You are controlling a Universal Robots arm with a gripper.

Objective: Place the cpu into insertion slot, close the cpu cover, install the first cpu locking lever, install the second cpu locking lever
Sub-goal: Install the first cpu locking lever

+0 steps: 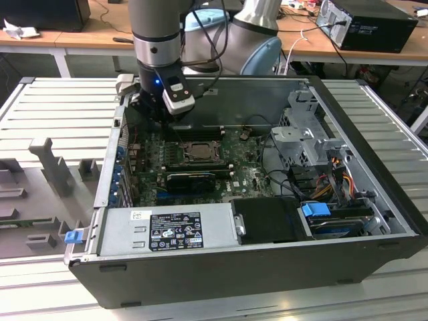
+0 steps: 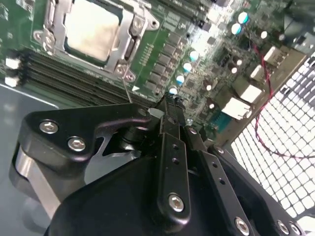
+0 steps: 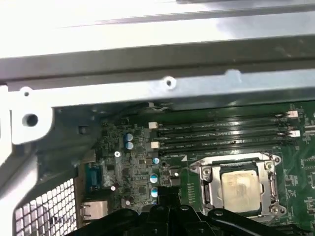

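Observation:
The cpu point(image 1: 198, 152) lies flat in its socket on the green motherboard, its dull silver top showing in both wrist views point(image 2: 91, 27) point(image 3: 239, 187). The cpu cover point(image 2: 125, 49) lies down around it as a silver frame point(image 3: 209, 189), with the chip showing through its window. A thin metal lever rod point(image 2: 127, 89) runs from the socket's corner toward my fingertips. My gripper point(image 1: 155, 119) hangs over the board beside the socket, toward the exterior view's left and far side, apart from the cpu. Its black fingers point(image 2: 170, 147) stand together with nothing seen between them point(image 3: 162, 199).
Memory slots point(image 3: 221, 130) run between the socket and the case's far wall point(image 1: 221, 87). A rear panel grille point(image 2: 285, 128) and ports point(image 3: 93, 177) lie close to the gripper. A power supply point(image 1: 167, 231), black shroud point(image 1: 267, 217), drive cage point(image 1: 304, 134) and cables point(image 1: 334, 174) occupy the near and right parts.

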